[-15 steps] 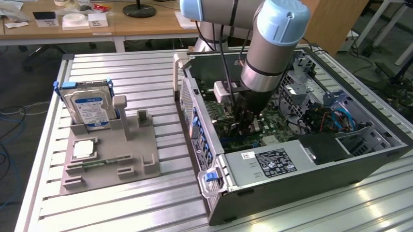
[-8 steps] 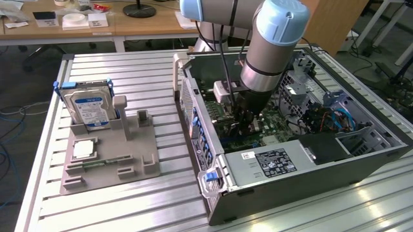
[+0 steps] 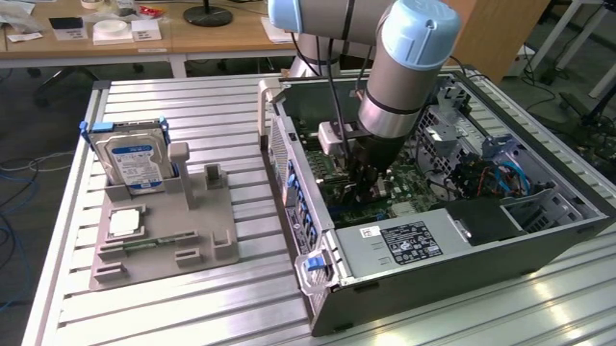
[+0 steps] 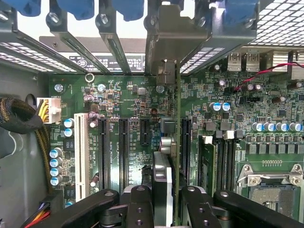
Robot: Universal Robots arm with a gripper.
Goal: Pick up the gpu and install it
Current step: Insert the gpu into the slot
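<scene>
My gripper [image 3: 371, 184] reaches down into the open computer case [image 3: 462, 277], just above the green motherboard [image 3: 409, 191]. In the wrist view the gripper [image 4: 164, 202] is shut on the gpu [image 4: 162, 171], a thin card seen edge-on between the black fingers [image 4: 137, 204]. Its silvery metal bracket [image 4: 164, 42] lines up with the slot openings in the case's rear wall. The card stands upright over the motherboard [image 4: 118, 95], between a short black slot [image 4: 144, 132] and a longer one [image 4: 185, 147]. Whether its lower edge touches a slot I cannot tell.
A silver hard drive [image 3: 135, 158] stands in a grey holder [image 3: 207, 227] on the exterior view's left, with a small silver chip [image 3: 125, 223] in it. Inside the case are a power supply [image 3: 414, 241], cables [image 3: 500, 176], memory sticks [image 4: 206, 161] and a processor socket [image 4: 270, 190].
</scene>
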